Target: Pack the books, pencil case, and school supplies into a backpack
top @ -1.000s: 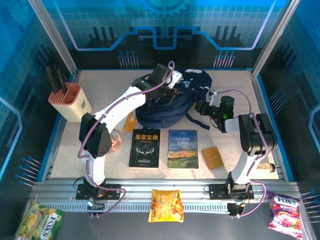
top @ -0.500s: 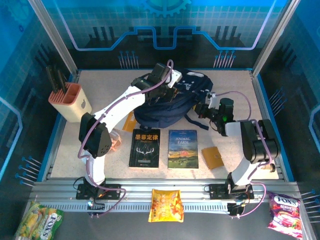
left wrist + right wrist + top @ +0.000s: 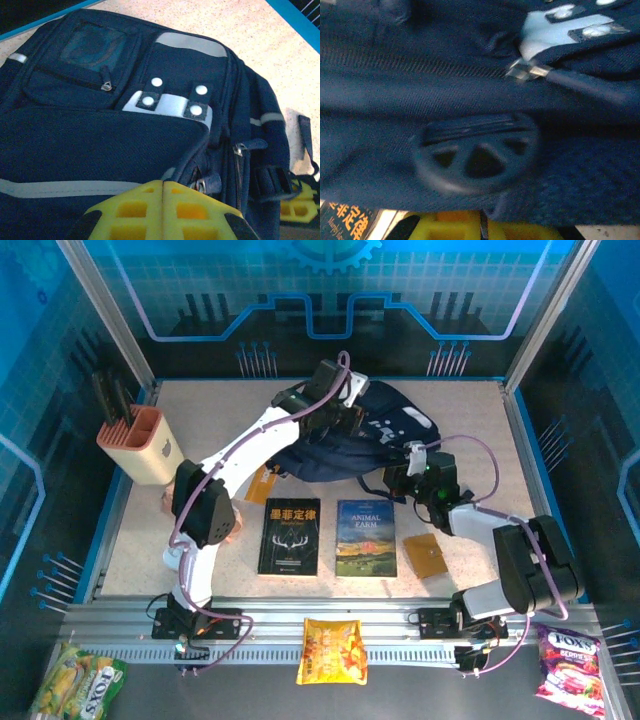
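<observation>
The navy backpack (image 3: 392,430) lies at the back middle of the table, bunched up between both arms. My left gripper (image 3: 335,422) sits on its top; in the left wrist view the yellow jaws (image 3: 162,183) are shut tight on a fold of backpack (image 3: 100,140) fabric. My right gripper (image 3: 404,476) is at the pack's near right edge, shut (image 3: 482,224) on a thin dark tab of the backpack (image 3: 470,85). Two books lie in front: a black one (image 3: 289,536) and Animal Farm (image 3: 366,537). A tan square supply (image 3: 427,556) lies to their right. The pencil case is out of view.
A peach holder with black tools (image 3: 140,440) stands at the far left. An orange flat item (image 3: 262,483) lies partly under the left arm. Snack bags lie on the near rail (image 3: 333,650) and at both front corners (image 3: 78,682) (image 3: 570,668).
The right arm has swung nearer, pulling the pack's right edge with it. The backpack has stretched out toward the right. The left gripper stays shut on it.
</observation>
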You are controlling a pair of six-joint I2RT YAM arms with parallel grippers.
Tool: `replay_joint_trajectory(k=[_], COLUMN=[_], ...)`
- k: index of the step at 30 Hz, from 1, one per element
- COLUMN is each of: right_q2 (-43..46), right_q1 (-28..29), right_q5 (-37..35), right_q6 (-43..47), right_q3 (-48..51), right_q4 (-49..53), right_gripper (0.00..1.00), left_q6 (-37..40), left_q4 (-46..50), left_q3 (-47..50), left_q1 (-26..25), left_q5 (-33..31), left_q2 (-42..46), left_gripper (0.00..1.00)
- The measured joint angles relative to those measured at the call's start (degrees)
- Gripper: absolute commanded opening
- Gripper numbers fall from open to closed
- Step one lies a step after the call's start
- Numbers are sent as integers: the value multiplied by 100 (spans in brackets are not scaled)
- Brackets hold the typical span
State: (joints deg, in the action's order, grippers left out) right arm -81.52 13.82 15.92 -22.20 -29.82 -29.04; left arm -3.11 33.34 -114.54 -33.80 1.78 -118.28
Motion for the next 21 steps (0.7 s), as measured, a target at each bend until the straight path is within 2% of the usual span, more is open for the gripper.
replay_joint_trajectory(k=[6, 14, 18, 21], right_q2=[251, 262, 254, 223], right_q1=[367, 365, 365, 365], right_q5=[-365, -514, -503, -503], right_q6=[-227, -522, -525, -522], right_q3=[101, 210, 208, 195], right_q4=[509, 811, 852, 857], right_gripper=[15, 8, 7, 6], left_q6=[-146, -142, 181, 638], left_q4=[-275, -363, -245, 24], left_q3=[-9, -7, 127, 560], left_q1=[7, 7, 7, 7], left_q5=[-4, -33, 136, 264], left_q2=[-170, -179, -149, -26], left_gripper=[0, 2, 35, 50])
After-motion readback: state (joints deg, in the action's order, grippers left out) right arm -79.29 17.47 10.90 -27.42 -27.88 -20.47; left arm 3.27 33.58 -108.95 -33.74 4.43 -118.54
